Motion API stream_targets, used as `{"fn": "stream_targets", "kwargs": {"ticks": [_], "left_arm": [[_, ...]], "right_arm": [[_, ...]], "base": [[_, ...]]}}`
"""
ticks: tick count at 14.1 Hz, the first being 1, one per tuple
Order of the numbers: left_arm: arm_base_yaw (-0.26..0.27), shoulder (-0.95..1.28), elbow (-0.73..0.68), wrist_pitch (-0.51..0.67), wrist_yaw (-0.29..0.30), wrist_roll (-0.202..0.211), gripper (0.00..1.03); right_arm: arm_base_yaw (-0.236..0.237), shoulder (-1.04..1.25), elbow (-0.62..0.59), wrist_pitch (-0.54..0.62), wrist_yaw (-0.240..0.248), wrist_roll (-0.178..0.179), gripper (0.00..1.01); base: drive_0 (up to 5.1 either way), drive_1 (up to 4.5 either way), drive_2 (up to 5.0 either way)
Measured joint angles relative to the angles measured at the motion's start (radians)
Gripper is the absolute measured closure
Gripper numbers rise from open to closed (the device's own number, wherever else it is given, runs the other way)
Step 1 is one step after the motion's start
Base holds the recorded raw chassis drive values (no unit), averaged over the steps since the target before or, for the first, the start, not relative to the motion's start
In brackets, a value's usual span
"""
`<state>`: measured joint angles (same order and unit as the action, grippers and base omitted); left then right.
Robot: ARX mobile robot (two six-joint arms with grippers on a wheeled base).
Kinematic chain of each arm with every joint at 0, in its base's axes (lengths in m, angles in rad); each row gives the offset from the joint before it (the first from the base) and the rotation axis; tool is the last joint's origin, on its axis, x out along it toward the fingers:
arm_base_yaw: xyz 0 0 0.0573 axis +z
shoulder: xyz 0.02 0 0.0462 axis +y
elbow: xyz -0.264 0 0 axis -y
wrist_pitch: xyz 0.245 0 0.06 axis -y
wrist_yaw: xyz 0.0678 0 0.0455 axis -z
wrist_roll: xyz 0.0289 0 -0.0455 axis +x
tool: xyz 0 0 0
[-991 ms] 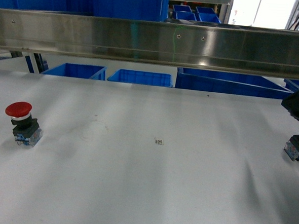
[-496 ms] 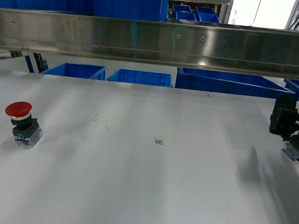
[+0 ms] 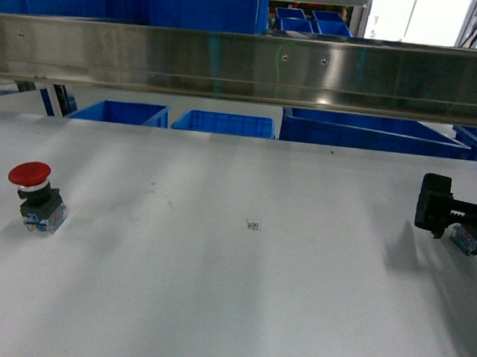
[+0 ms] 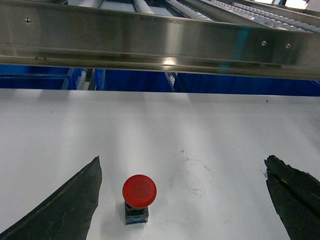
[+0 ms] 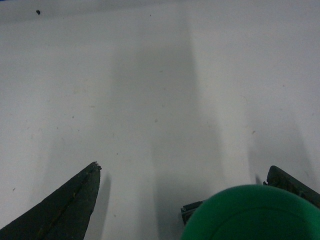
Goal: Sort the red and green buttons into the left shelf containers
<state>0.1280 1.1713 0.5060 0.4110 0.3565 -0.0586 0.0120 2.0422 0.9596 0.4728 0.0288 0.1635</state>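
The red button (image 4: 139,190) stands upright on the white table, between the wide-apart fingers of my open left gripper (image 4: 182,160) and nearer the left finger (image 4: 65,210); neither touches it. In the head view it sits at the far left (image 3: 31,175). The green button (image 5: 252,212) fills the lower right of the right wrist view, inside my open right gripper (image 5: 184,167) and close to the right finger (image 5: 290,182). Its clear base (image 3: 470,239) shows at the head view's right edge, just right of a black finger (image 3: 433,202). Blue containers (image 3: 117,112) stand beyond the table's far edge at the left.
A long steel rail (image 3: 246,62) runs across above the table's far edge. More blue bins (image 3: 224,123) and a wide one (image 3: 363,131) sit below it, and big blue walls (image 3: 205,2) rise above it. A small mark (image 3: 254,225) is mid-table.
My right gripper has swung in from the right edge and come down, so one finger now stands left of the green button. The red button has not moved.
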Motion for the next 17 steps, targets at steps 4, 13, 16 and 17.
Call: {"fn": "stream_targets", "kwargs": {"ticks": [4, 13, 16, 17], "left_arm": [[0.0, 0.0, 0.0, 0.0, 0.0, 0.0, 0.05], [0.0, 0.0, 0.0, -0.001, 0.0, 0.003, 0.05], [0.0, 0.0, 0.0, 0.0, 0.0, 0.003, 0.05], [0.0, 0.001, 0.001, -0.018, -0.008, 0.006, 0.05]], "right_arm": [[0.001, 0.026, 0.013, -0.006, 0.001, 0.0, 0.22], [0.023, -0.064, -0.112, 0.114, 0.013, -0.008, 0.74], [0.068, -0.451, -0.302, 0.103, -0.093, 0.051, 0.74], [0.065, -0.612, -0.357, 0.043, -0.164, 0.102, 0.74]], "base": [[0.0, 0.0, 0.0], [0.0, 0.0, 0.0], [0.0, 0.0, 0.0], [0.0, 0.0, 0.0]]}}
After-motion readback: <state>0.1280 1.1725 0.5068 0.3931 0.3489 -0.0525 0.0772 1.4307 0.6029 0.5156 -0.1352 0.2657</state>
